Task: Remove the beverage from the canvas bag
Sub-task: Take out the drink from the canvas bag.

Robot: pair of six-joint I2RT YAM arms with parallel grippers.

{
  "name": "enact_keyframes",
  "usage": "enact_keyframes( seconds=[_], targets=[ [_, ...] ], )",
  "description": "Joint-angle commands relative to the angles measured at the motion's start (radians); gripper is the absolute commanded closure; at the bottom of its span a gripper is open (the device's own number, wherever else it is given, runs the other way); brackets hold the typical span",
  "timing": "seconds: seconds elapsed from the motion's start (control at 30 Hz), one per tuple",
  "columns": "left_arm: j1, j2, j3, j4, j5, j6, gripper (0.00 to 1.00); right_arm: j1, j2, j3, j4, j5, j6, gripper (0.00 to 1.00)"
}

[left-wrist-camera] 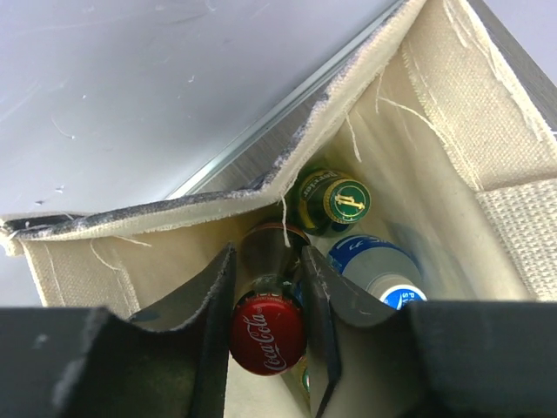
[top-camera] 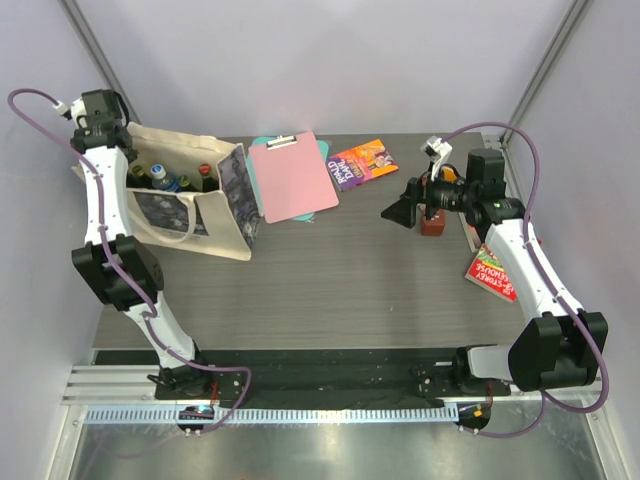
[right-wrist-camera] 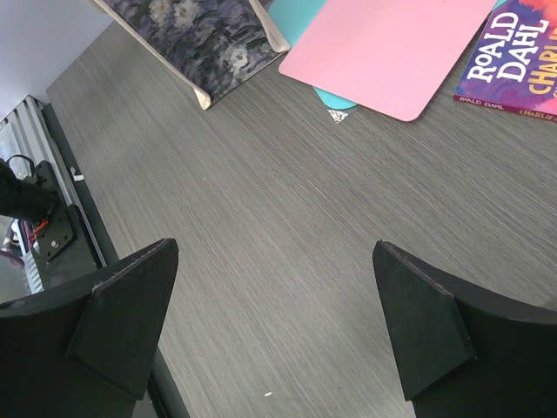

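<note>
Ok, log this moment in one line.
left gripper: shut on Coca-Cola bottle inside canvas bag | right gripper: open, above table | bottle not yet out

- Cola bottle [left-wrist-camera: 267, 334], red cap: is carrying "Coca-Cola" in white script.
- Green bottle cap [left-wrist-camera: 345, 200]: is showing a gold numeral "1"; the rim lettering is too small to read.
- Purple book [right-wrist-camera: 513, 54]: is reading "ROALD DAHL", then "CHARLIE", cut off at the frame edge.
- Red book [top-camera: 491, 271]: is showing "STOREY", only partly legible.
</note>
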Motion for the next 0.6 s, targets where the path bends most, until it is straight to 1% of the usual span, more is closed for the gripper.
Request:
enact_keyframes(
  seconds=[0.0, 0.07, 0.1, 0.23, 0.57],
  targets=[
    [0.009, -0.022, 0.039, 0.031, 0.017, 0.027, 0.83, 0.002, -0.025, -0.003, 0.03, 0.004, -0.016, 0.0],
    [0.011, -0.034, 0.049, 0.037, 0.037, 0.035, 0.87, 0.002, -0.027, -0.003, 0.028, 0.002, -0.016, 0.0],
    [0.009, -0.04, 0.05, 0.042, 0.046, 0.039, 0.92, 0.004, -0.025, -0.004, 0.027, 0.002, -0.016, 0.0],
    [0.001, -0.077, 0.055, 0.063, 0.04, 0.052, 1.0, 0.004, -0.027, -0.004, 0.028, 0.001, -0.015, 0.0],
    [-0.022, -0.163, 0.062, 0.071, 0.043, 0.07, 1.0, 0.004, -0.027, -0.004, 0.028, -0.007, -0.013, 0.0]
  ],
)
